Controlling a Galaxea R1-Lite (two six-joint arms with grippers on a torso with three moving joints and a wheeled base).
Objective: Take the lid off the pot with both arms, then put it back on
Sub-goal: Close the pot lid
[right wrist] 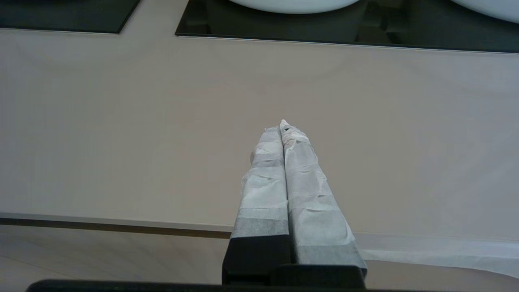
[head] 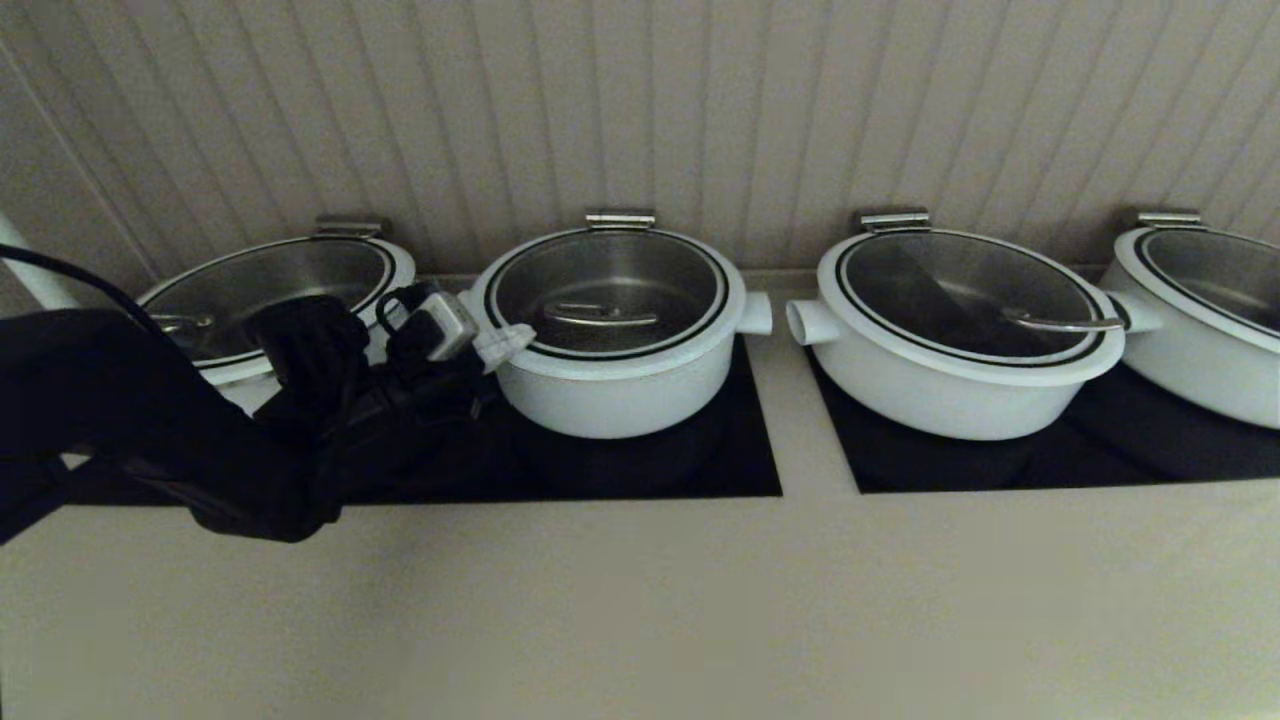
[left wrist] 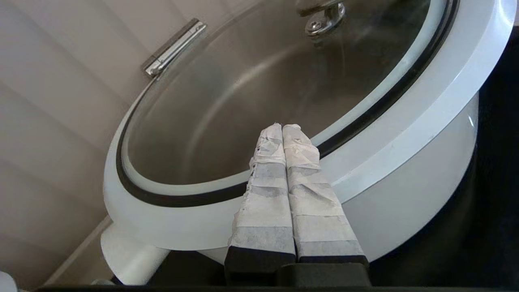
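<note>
Lid (head: 608,292) sits on pot (head: 612,385).
Left pincer (left wrist: 283,129), fingers together, touches the rim at 9 o'clock; right pincer (right wrist: 282,126), together, hovers over bench (right wrist: 162,121).

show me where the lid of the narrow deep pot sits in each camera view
Head view: the lid is left of centre, on the pot, second from the left, beside the left gripper.
Left wrist view: the lid fills most of the picture, with the shut left gripper at its white rim.
Right wrist view: not in it.
Shared landmark: the steel bracket behind the lid, in the head and left wrist views.
</note>
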